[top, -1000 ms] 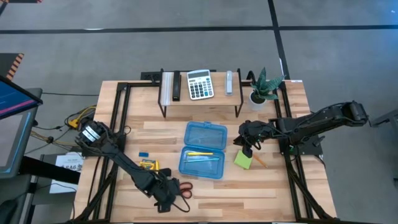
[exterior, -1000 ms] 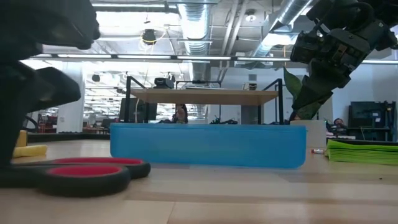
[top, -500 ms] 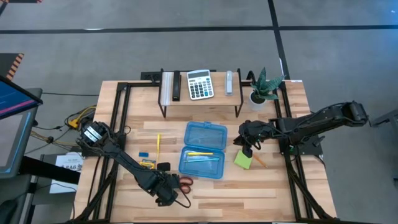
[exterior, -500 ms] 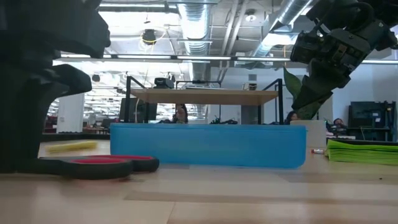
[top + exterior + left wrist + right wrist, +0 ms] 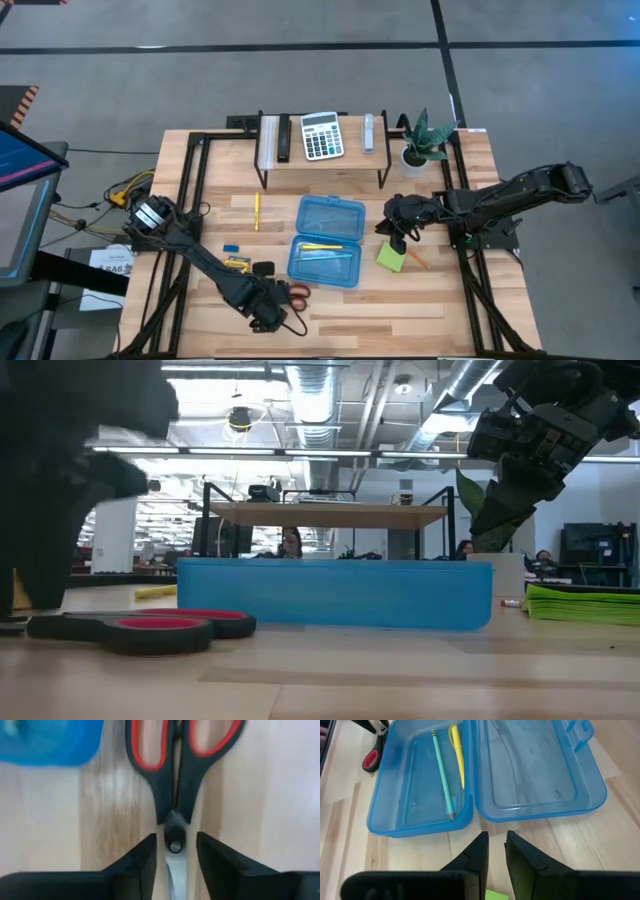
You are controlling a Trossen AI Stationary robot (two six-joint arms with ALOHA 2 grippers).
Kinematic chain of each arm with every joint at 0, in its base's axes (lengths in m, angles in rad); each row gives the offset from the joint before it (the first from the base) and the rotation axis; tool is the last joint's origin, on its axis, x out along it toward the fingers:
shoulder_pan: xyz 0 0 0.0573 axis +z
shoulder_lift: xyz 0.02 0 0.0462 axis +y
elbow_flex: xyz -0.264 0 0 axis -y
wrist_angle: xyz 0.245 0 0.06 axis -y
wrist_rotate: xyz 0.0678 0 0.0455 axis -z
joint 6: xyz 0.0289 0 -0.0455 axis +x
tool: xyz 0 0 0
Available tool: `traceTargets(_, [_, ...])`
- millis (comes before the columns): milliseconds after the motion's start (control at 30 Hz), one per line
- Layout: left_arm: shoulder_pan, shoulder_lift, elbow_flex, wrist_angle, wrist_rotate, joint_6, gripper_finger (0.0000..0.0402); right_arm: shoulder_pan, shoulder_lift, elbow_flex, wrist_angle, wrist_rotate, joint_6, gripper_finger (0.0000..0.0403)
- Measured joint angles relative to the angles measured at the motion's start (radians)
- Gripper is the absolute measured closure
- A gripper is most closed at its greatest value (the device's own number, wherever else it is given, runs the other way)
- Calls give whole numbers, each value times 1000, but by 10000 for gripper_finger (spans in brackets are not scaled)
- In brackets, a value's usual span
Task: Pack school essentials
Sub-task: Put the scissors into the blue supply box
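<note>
The red-handled scissors (image 5: 296,292) lie flat on the table, near the front edge; they also show in the low view (image 5: 140,630). My left gripper (image 5: 175,857) is open, low over them, one finger on each side of the pivot (image 5: 175,845) without touching. The open blue pencil case (image 5: 328,240) holds a teal pencil (image 5: 442,775) and a yellow pen (image 5: 456,752). My right gripper (image 5: 496,845) hovers above the lime-green sticky-note pad (image 5: 391,257), its fingers a narrow gap apart, empty. A yellow pencil (image 5: 256,212), blue eraser (image 5: 231,248) and crayon box (image 5: 238,264) lie left of the case.
An orange pencil (image 5: 415,258) lies right of the pad. A raised shelf (image 5: 322,160) at the back carries the calculator (image 5: 321,135); the potted plant (image 5: 420,145) stands at its right.
My left gripper has moved a little toward the far edge, and the scissors have slid the same way, toward the case. The yellow pencil has travelled from beside the crayon box toward the far edge and now lies left of the case's lid.
</note>
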Motion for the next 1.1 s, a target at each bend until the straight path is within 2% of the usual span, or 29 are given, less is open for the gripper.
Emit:
traceTargets(100, [-8,-3,46,1,-69,64,248,0,0,0,0,0,0,315])
traceTargets(167, [-6,-4,56,71,-99,122,239,0,0,0,1,0,0,315])
traceTargets(267, [17,2,57,177,-87,209,233,0,0,0,3,0,0,315])
traceTargets(367, [43,20,57,210,-81,257,233,0,0,0,3,0,0,315])
traceTargets(533, [76,29,57,217,-82,302,233,0,0,0,1,1,0,315])
traceTargets(667, [93,74,56,235,-26,330,233,0,0,0,-3,1,0,315])
traceTargets(933, [102,123,62,236,-6,317,235,0,0,0,1,2,-1,315])
traceTargets(1100, [102,120,60,237,7,298,271,0,0,0,-2,2,-1,315])
